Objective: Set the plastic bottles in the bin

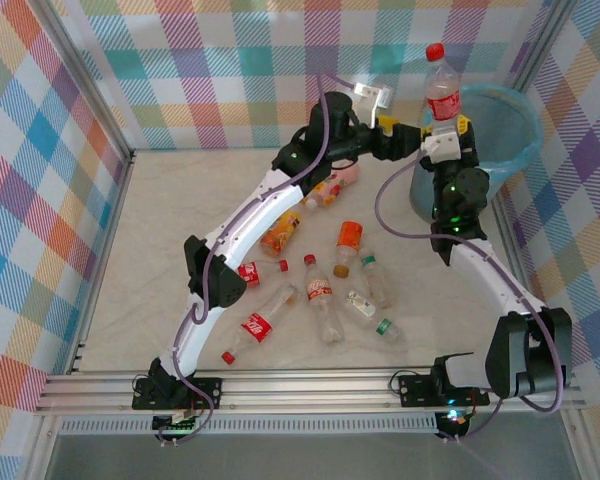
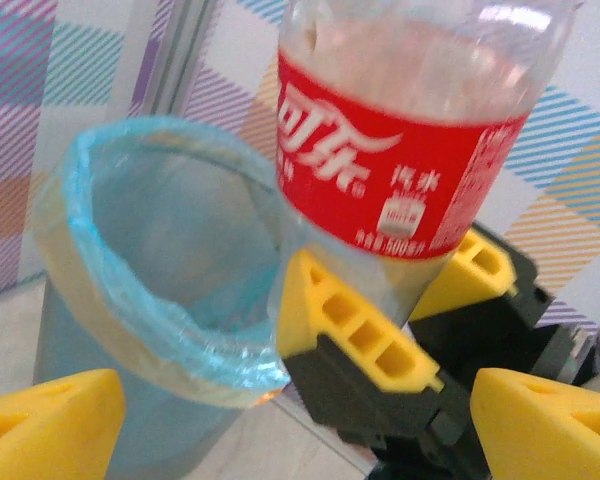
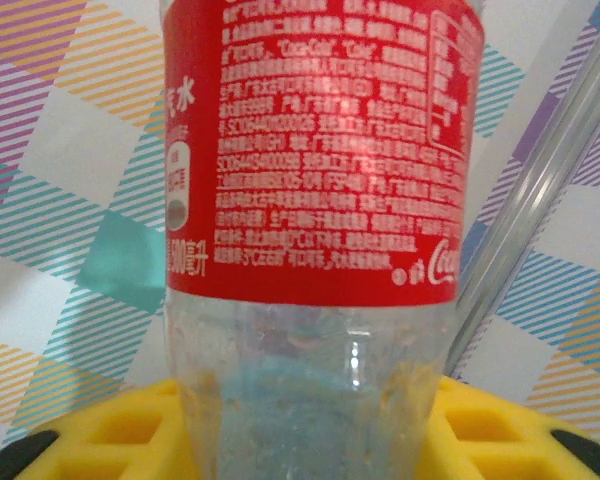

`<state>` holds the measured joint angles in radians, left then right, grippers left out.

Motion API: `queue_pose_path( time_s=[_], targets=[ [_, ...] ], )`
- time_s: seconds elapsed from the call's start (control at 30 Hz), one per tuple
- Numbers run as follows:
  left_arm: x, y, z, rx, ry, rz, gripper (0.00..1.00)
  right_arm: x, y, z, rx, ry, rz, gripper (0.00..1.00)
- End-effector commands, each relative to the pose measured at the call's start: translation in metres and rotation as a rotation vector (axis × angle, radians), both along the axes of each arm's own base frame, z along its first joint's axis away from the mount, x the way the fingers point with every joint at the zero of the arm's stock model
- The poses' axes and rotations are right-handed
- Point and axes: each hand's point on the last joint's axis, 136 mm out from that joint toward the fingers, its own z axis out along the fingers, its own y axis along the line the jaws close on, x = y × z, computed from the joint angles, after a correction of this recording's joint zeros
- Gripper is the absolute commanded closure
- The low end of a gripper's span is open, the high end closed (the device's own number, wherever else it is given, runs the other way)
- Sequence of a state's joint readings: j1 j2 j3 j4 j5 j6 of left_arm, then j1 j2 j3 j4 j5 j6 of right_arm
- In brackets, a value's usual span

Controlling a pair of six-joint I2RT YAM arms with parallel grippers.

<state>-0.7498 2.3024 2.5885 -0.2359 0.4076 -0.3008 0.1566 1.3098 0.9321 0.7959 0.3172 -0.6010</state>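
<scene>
My right gripper (image 1: 446, 136) is shut on the lower body of a clear bottle with a red label and cap (image 1: 442, 92), held upright just left of the bin (image 1: 502, 135). Up close, the red-labelled bottle (image 3: 315, 150) stands between the yellow fingers (image 3: 90, 440). My left gripper (image 1: 387, 126) hovers open just left of that bottle, and its fingers (image 2: 45, 420) are wide apart with nothing in them. The left wrist view has the held bottle (image 2: 400, 150) and the bin's blue-lined rim (image 2: 130, 300). Several more bottles lie on the table, among them an orange one (image 1: 348, 242) and a red-labelled one (image 1: 254, 326).
Two green-capped clear bottles (image 1: 373, 318) lie near the table's middle front, and another orange bottle (image 1: 280, 232) lies under the left arm. Checked walls close in the table on three sides. The bin stands in the far right corner.
</scene>
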Motion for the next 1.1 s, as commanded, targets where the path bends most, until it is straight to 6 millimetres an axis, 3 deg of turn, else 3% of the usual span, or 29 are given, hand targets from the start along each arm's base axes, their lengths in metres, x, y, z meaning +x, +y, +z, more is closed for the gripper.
queue_pose_path(
  time_s=[0.0,0.17,0.47,0.87,1.07],
  targets=[
    [-0.020,0.018,0.073,-0.127,-0.185,-0.044,0.11,-0.010,0.006,0.006,0.022,0.008,0.049,0.57],
    [-0.027,0.024,0.100,-0.200,-0.268,-0.062,0.11,-0.014,0.010,0.000,0.029,0.017,0.078,0.58],
    [-0.016,0.029,0.120,-0.318,-0.278,-0.025,0.15,-0.023,0.024,-0.005,0.024,0.020,0.169,0.58],
    [0.001,0.027,0.103,-0.306,-0.199,0.029,0.24,-0.046,0.042,-0.004,-0.005,-0.018,0.283,0.59],
    [-0.004,0.023,0.100,-0.294,-0.177,-0.011,0.39,-0.052,0.050,-0.003,-0.021,-0.015,0.319,0.59]
  ],
)
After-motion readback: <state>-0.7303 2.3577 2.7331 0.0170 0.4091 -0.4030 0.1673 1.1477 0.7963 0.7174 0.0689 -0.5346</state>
